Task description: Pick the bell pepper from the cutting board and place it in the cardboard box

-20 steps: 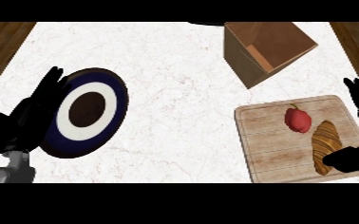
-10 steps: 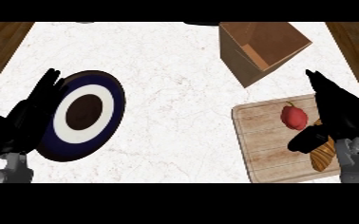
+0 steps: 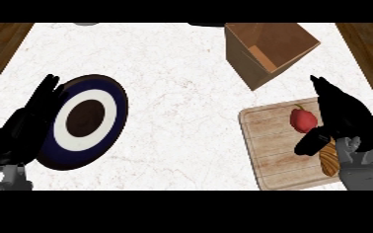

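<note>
Head view, looking steeply down on the white marbled bench (image 3: 182,103).

Right side: wooden cutting board (image 3: 273,143) lies at the near right. The red bell pepper (image 3: 303,120) sits on the board's far half, green stem pointing away toward the box. A brown oblong item, likely a bread roll (image 3: 330,158), lies on the board just in front of the pepper, partly under the hand.

The right hand (image 3: 339,116) hangs over the board's right edge, just beside the pepper. Fingers are spread wide and straight, thumb reaching down toward the roll; it holds nothing. Whether any finger touches the pepper I cannot tell; the dark shapes overlap.

The cardboard box (image 3: 266,52) stands beyond the board at the far right, open top, tilted in view, inner walls showing. It is near the board but not touching it.

Left side: a round plate (image 3: 84,121), dark blue rim, white ring, dark centre. The left hand (image 3: 29,123) rests open at its left edge, fingers up.

Step in hand, as I judge it: closing in for the grasp. To do it well, centre the palm over the pepper, bringing thumb and fingers to opposite sides. Keep the thumb off the roll so only the pepper comes away. Curl round the body, not the stem. Lift straight before carrying toward the box opening.
</note>
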Robot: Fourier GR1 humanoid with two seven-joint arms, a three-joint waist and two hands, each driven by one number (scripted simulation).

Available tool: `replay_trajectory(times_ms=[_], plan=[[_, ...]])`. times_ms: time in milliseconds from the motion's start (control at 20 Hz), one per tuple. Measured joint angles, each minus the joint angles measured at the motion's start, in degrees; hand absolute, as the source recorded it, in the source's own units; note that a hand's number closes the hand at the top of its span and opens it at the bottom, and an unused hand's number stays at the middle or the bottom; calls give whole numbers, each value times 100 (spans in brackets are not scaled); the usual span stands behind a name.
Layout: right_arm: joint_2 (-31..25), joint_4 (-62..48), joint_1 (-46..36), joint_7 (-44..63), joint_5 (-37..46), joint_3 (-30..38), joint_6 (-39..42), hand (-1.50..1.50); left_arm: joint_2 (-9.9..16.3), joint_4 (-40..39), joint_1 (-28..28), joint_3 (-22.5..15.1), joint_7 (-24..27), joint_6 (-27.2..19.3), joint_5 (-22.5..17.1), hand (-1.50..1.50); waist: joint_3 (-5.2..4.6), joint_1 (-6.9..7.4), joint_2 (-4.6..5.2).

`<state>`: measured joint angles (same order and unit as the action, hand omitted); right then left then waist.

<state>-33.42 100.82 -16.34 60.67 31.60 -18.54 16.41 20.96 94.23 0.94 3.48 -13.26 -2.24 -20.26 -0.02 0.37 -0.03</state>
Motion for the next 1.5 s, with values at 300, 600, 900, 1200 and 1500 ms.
replay_trajectory(times_ms=[300,600,900,1200,1500], plan=[[245,-34,86,-255,394,159,154,-150,-83,-153,15,149,91,186,107,0,0,-24,0],[593,-411,-245,-342,804,168,359,-150,-136,-32,32,257,-59,244,147,0,1,-11,2],[836,-751,-378,-390,1037,278,554,-150,-207,-181,180,335,-109,312,162,0,0,-18,2],[942,-1014,-246,-566,1313,484,642,-150,-350,-24,36,298,-86,298,355,0,3,-20,1],[1250,-1406,-351,-564,1674,531,693,-150,-330,-109,99,467,-110,460,299,0,0,-15,2]])
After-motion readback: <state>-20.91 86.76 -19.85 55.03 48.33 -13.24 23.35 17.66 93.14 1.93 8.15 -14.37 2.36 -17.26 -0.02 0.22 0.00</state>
